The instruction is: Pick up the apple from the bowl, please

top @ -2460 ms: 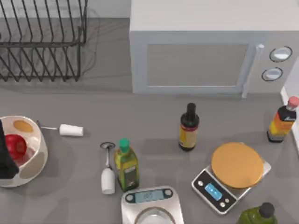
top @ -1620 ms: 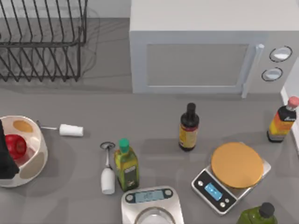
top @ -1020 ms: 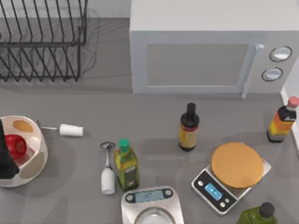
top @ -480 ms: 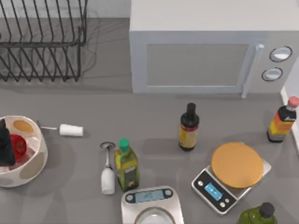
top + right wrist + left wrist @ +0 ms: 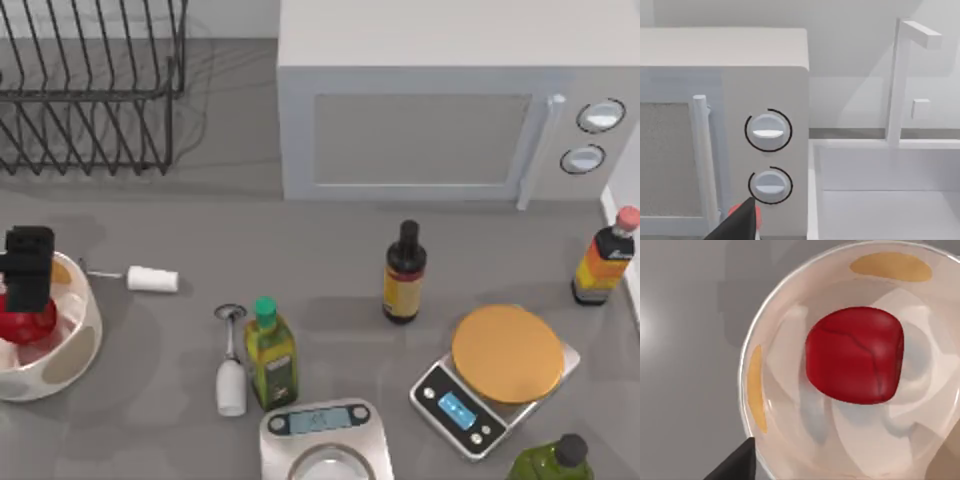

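The top view looks down at a slant on the grey tabletop (image 5: 330, 260) from well above, taking in the dish rack (image 5: 90, 85) at far left and the microwave (image 5: 450, 110) at far centre-right. The left wrist view looks steeply down from close range into the bowl (image 5: 757, 395); the bowl (image 5: 85, 335) and the apple (image 5: 25, 322) (image 5: 855, 355) are shared with the top view. The right wrist view faces level toward the microwave (image 5: 720, 125) dials (image 5: 767, 131), also seen from above (image 5: 600, 115).
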Robot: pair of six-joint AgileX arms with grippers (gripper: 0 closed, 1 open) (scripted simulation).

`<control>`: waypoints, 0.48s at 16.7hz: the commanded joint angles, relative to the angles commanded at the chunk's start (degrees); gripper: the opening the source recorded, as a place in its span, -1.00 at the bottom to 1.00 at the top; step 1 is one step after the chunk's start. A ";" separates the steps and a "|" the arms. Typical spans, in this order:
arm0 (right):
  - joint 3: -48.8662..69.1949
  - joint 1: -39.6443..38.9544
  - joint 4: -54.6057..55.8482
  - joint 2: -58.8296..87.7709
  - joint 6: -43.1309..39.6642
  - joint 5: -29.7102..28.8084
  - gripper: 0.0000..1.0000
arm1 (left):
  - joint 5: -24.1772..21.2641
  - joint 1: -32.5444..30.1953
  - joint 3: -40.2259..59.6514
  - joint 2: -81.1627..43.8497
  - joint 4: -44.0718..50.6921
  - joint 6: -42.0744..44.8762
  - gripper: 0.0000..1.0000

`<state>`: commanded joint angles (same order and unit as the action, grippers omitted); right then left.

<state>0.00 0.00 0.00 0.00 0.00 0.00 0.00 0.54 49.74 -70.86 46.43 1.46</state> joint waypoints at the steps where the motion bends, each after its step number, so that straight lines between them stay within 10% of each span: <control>1: 0.00 0.00 0.00 0.00 0.00 0.00 1.00 | 0.00 0.03 3.11 -4.81 2.91 0.09 1.00; 8: 0.00 0.00 0.00 0.00 0.00 0.00 1.00 | 0.00 0.17 15.74 -23.26 14.70 0.46 1.00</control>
<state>0.00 0.00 0.00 0.00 0.00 0.00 0.00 0.71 65.47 -94.12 61.13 1.93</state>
